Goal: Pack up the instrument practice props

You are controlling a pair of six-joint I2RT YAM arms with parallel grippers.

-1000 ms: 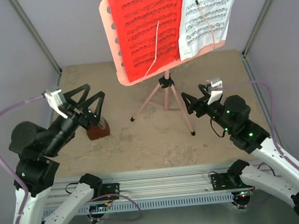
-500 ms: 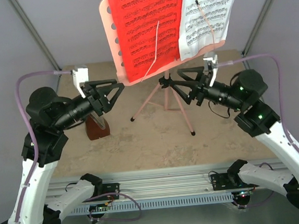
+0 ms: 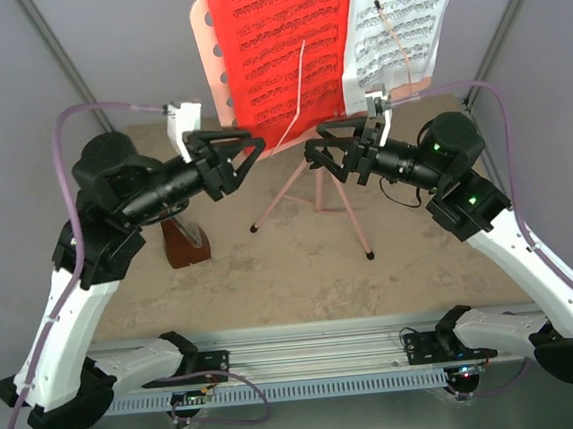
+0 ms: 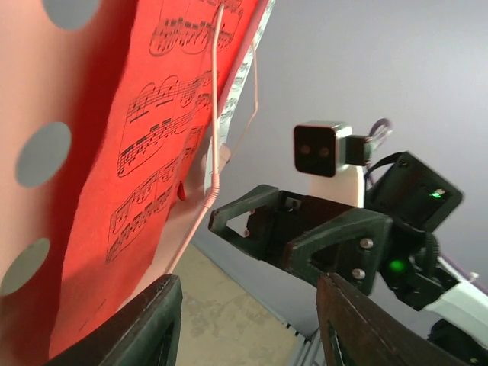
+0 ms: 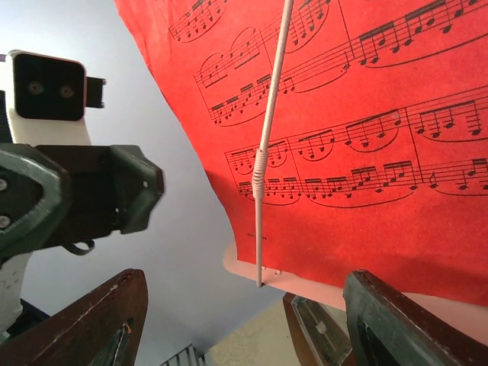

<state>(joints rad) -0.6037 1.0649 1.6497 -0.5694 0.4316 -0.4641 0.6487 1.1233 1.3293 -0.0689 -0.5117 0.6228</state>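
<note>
Top view: the pink tripod music stand w/ hole-dotted desk (image 3: 216, 70) stands centre-back on the sandy, gritty table (image 3: 292, 274). Its legs are thin tubes. The red paper music sheet (image 3: 277, 45) and the white paper music sheet (image 3: 399, 14) lean on its ledge, each pinned by a thin wire retainer arm (image 3: 300, 83), prob. so they don't slide. The small brown pyramid metronome (image 3: 184, 246) sits lower left, under the left arm. The left gripper (image 3: 251, 152) and right gripper (image 3: 316, 152) face each other just below the desk's lower edge, prob. lining up to take the sheets first.

Left wrist: black plastic fingers (image 4: 145, 328) are partly apart w/ nothing between. The desk is smooth w/ round holes, the red sheet matte.

Right wrist: fingers (image 5: 412, 320) are spread wide and hold nothing. The wire arm has a ribbed sleeve mid-length.
</note>
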